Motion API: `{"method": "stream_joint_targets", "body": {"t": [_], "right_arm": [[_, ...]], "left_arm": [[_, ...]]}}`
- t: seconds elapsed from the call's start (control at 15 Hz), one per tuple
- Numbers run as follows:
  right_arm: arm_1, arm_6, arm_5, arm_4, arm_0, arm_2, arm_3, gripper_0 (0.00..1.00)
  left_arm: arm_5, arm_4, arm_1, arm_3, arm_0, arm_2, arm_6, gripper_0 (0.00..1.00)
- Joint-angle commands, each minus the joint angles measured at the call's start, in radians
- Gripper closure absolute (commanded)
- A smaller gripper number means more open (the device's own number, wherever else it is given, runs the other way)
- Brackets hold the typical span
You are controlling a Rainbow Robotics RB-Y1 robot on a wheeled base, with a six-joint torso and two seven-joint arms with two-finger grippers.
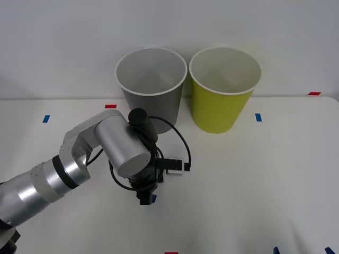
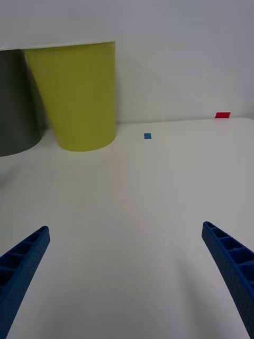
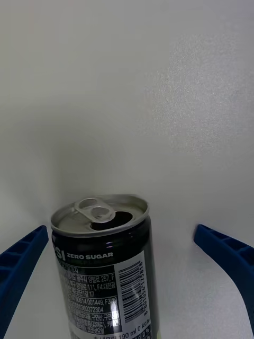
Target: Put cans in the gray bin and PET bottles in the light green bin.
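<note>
A small black can (image 3: 103, 265) with a white label and an open silver top lies on its side on the white table between the blue fingers of my left gripper (image 3: 121, 230), which is open, with a gap on each side. In the front view the left gripper (image 1: 146, 199) points down at the table in front of the gray bin (image 1: 153, 106), and the arm hides the can. The light green bin (image 1: 220, 108) stands to the right of the gray one, almost touching it. My right gripper (image 2: 126, 226) is open and holds nothing, facing the light green bin (image 2: 79, 95) and the gray bin (image 2: 16, 106).
Both bins stand at the table's far edge against a pale wall. Small blue tape marks (image 1: 258, 117) and red tape marks (image 1: 314, 93) dot the white table (image 1: 254, 180). A black cable (image 1: 183, 145) loops off the left wrist.
</note>
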Motion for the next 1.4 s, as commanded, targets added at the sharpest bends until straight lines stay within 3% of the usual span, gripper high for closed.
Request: {"method": "stream_joint_targets", "body": {"t": [0.07,0.13,0.2,0.27,0.53,1.0,1.4], "right_arm": [[0.0,0.0,0.0,0.0,0.0,0.0,0.0,0.0],[0.0,0.0,0.0,0.0,0.0,0.0,0.0,0.0],[0.0,0.0,0.0,0.0,0.0,0.0,0.0,0.0],[0.0,0.0,0.0,0.0,0.0,0.0,0.0,0.0],[0.0,0.0,0.0,0.0,0.0,0.0,0.0,0.0],[0.0,0.0,0.0,0.0,0.0,0.0,0.0,0.0],[0.0,0.0,0.0,0.0,0.0,0.0,0.0,0.0]], "left_arm": [[0.0,-0.011,0.002,0.001,0.0,0.0,-0.003,0.0],[0.001,-0.012,0.002,0.001,0.0,0.0,-0.003,0.17],[0.0,-0.011,0.002,0.001,0.0,-0.002,-0.003,0.64],[0.001,-0.011,0.002,0.001,0.0,0.0,-0.003,0.92],[-0.002,-0.002,0.002,0.001,0.0,0.0,-0.003,0.98],[0.0,0.021,0.011,-0.001,0.0,0.0,0.001,0.99],[0.05,0.026,0.074,-0.127,0.002,0.035,0.055,0.99]]}}
